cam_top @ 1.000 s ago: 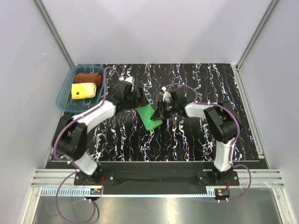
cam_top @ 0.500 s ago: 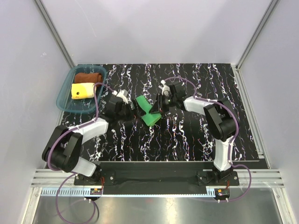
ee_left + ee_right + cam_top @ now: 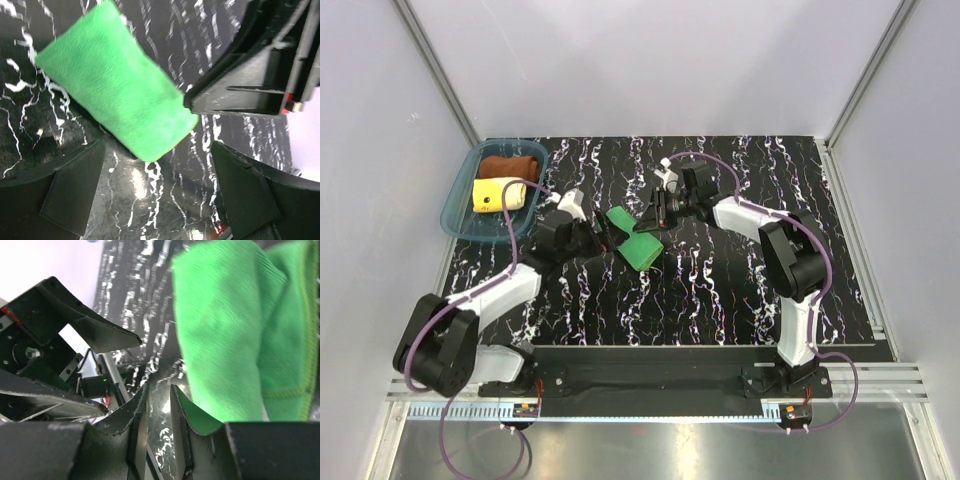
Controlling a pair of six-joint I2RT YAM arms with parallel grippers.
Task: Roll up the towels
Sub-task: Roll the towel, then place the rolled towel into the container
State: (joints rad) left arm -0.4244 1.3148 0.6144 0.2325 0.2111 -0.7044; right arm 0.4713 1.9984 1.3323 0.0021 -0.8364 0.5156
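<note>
The bright green towel (image 3: pixel 634 238) lies folded on the black marbled table between my two grippers. In the left wrist view it (image 3: pixel 112 82) sits just ahead of my left gripper (image 3: pixel 159 146), which is open wide and empty, low over the table (image 3: pixel 598 236). My right gripper (image 3: pixel 654 214) is at the towel's far right side. In the right wrist view its fingers (image 3: pixel 160 388) stand a narrow gap apart with only table between them, and the green towel (image 3: pixel 225 340) lies against the outside of one finger. The rust-brown towel (image 3: pixel 510 164) and the pale yellow towel (image 3: pixel 498 192) lie rolled in the tray.
The translucent teal tray (image 3: pixel 454 216) stands at the table's back left corner. Grey walls with metal posts close in the table on three sides. The right gripper's body (image 3: pixel 260 70) shows close in the left wrist view.
The green towel was already folded over on itself and still is. The left gripper drew back toward the near left, and the right gripper moved slightly toward the back.
</note>
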